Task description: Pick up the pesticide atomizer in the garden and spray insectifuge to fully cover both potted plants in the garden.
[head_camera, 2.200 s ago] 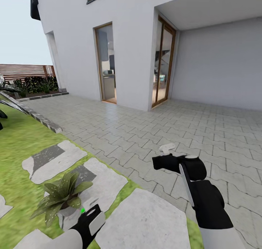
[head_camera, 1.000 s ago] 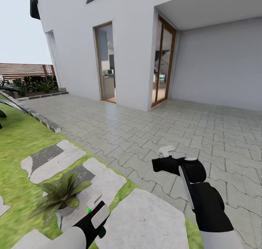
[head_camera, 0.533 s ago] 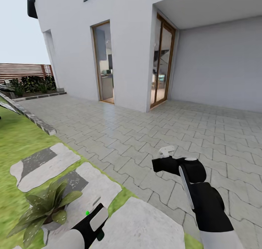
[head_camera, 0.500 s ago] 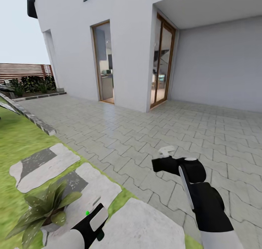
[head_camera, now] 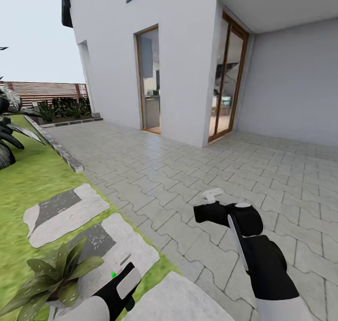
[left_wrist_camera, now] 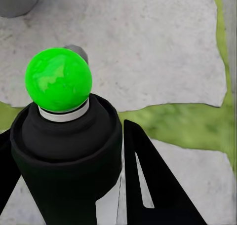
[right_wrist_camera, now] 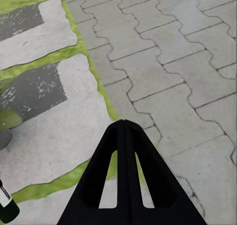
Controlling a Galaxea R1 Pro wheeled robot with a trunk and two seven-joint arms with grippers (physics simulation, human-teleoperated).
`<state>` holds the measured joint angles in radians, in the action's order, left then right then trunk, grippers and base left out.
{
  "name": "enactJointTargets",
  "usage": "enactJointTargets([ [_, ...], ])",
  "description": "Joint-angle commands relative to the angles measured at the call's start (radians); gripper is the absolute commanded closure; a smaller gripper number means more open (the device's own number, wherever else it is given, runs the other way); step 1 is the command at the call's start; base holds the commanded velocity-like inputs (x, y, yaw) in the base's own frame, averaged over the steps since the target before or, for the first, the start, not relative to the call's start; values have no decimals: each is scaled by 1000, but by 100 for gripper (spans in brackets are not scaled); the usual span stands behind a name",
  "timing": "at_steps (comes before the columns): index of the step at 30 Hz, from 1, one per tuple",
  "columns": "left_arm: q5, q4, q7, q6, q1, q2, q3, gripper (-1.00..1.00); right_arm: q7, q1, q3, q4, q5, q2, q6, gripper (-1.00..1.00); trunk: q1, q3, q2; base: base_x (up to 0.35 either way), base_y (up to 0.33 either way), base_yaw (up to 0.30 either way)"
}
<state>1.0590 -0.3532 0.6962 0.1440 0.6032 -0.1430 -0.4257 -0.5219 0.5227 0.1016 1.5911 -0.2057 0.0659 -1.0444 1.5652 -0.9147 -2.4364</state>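
Note:
Low in the head view my left gripper (head_camera: 123, 284) is shut on the pesticide atomizer (head_camera: 114, 275), a dark bottle with a bright green round top. In the left wrist view the atomizer (left_wrist_camera: 59, 82) stands between the fingers (left_wrist_camera: 148, 185) above a stepping stone. One potted plant (head_camera: 51, 274), a rosette of pointed green leaves with whitish insectifuge specks, stands just left of that gripper. My right gripper (head_camera: 202, 212) hovers shut and empty over the paving; its fingertips (right_wrist_camera: 126, 126) are pressed together. The right wrist view catches the atomizer's base (right_wrist_camera: 6, 205).
Flat stepping stones (head_camera: 63, 213) lie in the lawn (head_camera: 23, 185), bordered by a grey kerb (head_camera: 58, 147). Grey paving (head_camera: 197, 166) runs to the white house with glass doors (head_camera: 150, 81). A big dark-leaved plant (head_camera: 7, 128) sits at the left edge, a fence (head_camera: 42, 88) behind.
The camera has turned left, so the house has slid right and the dark-leaved plant has come into view. Both arms keep their pose; the left gripper still holds the atomizer.

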Motion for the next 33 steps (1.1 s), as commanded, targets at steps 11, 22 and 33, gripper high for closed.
enactJointTargets([
  [11, 10, -33, 13, 3, -8, 5, -19, 100, -9, 0, -1, 0, -11, 0, -3, 100, 0, -1, 0, 163, -251, 295],
  [22, 10, -34, 8, -4, -8, 5, -20, 100, -9, 0, 0, 1, -11, -1, -3, 100, 0, -1, 0, 151, -54, 180],
  [33, 10, -35, 8, -6, -8, 3, -22, 100, -9, 0, 0, 2, -12, 0, -3, 100, 0, -1, 0, 239, -252, 15],
])
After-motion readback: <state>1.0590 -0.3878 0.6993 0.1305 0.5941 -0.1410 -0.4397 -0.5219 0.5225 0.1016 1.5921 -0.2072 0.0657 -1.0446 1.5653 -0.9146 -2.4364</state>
